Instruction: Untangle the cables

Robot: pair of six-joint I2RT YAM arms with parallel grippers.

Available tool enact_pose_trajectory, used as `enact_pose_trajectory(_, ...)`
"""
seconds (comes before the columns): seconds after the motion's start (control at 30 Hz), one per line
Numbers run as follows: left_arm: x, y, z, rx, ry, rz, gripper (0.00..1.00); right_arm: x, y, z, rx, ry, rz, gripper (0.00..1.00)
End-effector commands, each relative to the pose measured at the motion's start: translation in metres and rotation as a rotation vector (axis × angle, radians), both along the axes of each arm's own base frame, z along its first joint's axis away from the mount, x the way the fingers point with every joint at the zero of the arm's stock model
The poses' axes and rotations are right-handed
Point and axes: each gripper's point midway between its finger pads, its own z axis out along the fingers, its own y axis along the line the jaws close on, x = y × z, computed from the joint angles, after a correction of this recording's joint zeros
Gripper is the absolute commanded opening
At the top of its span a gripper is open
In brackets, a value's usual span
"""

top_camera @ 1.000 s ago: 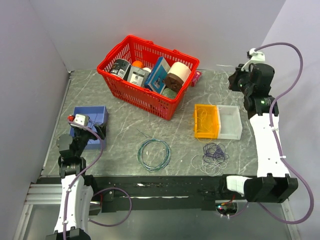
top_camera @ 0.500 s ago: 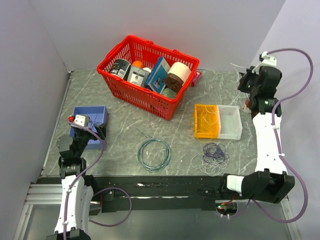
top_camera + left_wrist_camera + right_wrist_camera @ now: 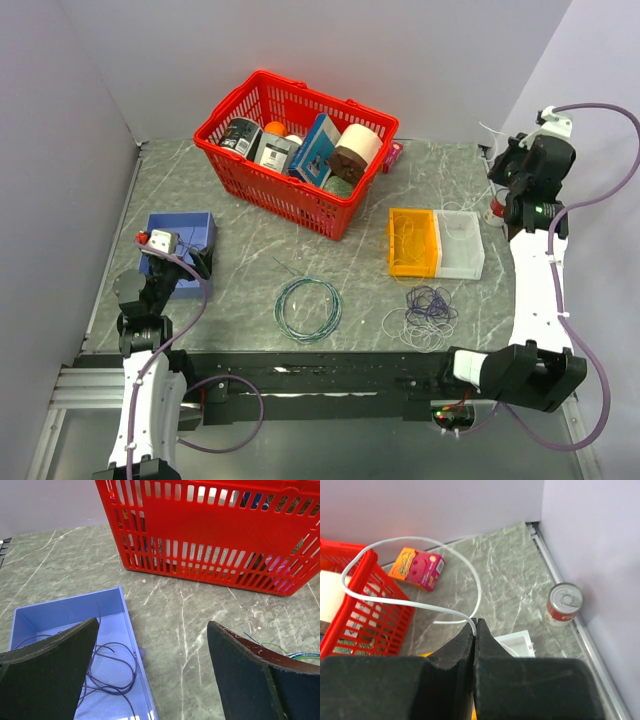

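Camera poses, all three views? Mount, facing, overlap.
Top external: above and behind, looking down on table; left arm and right arm show.
Left wrist: low, facing red basket past blue tray; open left gripper frames it.
Right wrist: raised far right, looking down; right gripper shut on white cable.
Shared: red basket, all three.

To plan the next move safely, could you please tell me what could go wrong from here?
The right hand pinches the white wire only at its very tips, so it may slip free. The wire's loop arcs toward the red basket and could snag on its rim.
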Motion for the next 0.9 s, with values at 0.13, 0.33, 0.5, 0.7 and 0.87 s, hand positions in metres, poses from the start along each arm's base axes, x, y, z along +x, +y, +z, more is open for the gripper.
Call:
enact_pose_trajectory(0.13, 0.000, 0.000, 0.008, 0.005, -0.023, 0.000, 0.96, 0.002, -0.028, -0.051, -0.019, 0.025, -0.114, 0.00)
enact_pose_trajectory(0.33, 0.000, -0.001, 0.008, 0.002, -0.022, -0.003, 0.96, 0.013, -0.034, -0.100, -0.028, 0.101, -0.096, 0.00)
enact_pose_trajectory(0.5, 0.000, 0.000, 0.008, 0.006, -0.019, 0.002, 0.96, 0.012, -0.047, -0.129, 0.053, 0.157, -0.122, 0.00)
enact_pose_trajectory(0.7, 0.000, 0.000, 0.007, 0.007, -0.019, 0.002, 0.96, 0.006, -0.058, -0.168, 0.066, 0.305, -0.173, 0.00)
enact_pose_trajectory(0.87, 0.000, 0.000, 0.007, 0.010, -0.017, 0.002, 0.96, -0.007, -0.075, -0.170, 0.138, 0.270, -0.252, 0.00)
